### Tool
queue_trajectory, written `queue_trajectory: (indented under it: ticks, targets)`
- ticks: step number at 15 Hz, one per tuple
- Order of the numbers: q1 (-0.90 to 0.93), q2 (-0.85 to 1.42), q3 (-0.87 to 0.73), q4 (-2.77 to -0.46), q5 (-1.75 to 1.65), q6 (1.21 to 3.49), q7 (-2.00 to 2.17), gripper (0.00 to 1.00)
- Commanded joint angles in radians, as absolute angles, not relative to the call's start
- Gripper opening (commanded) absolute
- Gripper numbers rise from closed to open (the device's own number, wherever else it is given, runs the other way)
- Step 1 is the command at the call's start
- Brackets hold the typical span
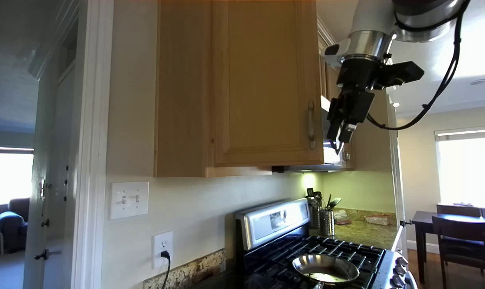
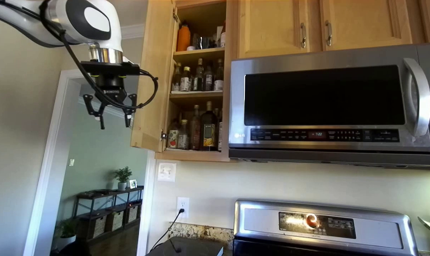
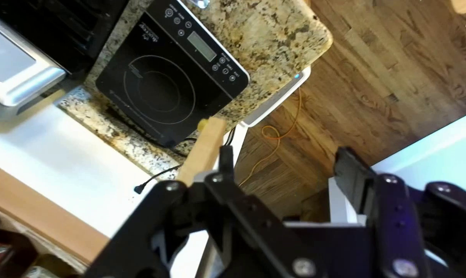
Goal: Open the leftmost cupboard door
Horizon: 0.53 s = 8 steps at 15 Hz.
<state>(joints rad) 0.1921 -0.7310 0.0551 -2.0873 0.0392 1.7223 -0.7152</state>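
Observation:
The leftmost cupboard door (image 1: 262, 80) stands swung wide open, a tall light-oak panel. Its silver bar handle (image 1: 311, 124) shows near its free edge. In an exterior view the door (image 2: 152, 78) is seen nearly edge-on, its inner side toward the shelves. My gripper (image 2: 114, 126) is open and empty, pointing down, beside the door's free edge. It also shows just past the handle edge in an exterior view (image 1: 341, 142). In the wrist view the gripper (image 3: 285, 154) has its fingers wide apart, and the door's lower edge (image 3: 204, 150) is beside one finger. I cannot tell whether they touch.
The opened cupboard has shelves (image 2: 197, 93) of bottles. A microwave (image 2: 325, 103) is mounted to its right, above a stove (image 1: 306, 241) with a pan (image 1: 326, 268). An induction plate (image 3: 167, 77) sits on the granite counter (image 3: 271, 42). A doorway lies behind the arm.

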Motion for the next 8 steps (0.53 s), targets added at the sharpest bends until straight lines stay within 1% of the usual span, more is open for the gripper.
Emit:
queue_trajectory:
  ticks: [1, 5, 8]
  targets:
    - [0.247, -0.762, 0.057, -2.107, -0.002, 1.632, -0.746, 0.99]
    - [0.208, -0.731, 0.041, -2.101, -0.008, 1.656, -0.66, 1.0]
    - [0.155, -0.658, 0.003, -2.103, -0.029, 1.699, -0.562, 1.0]
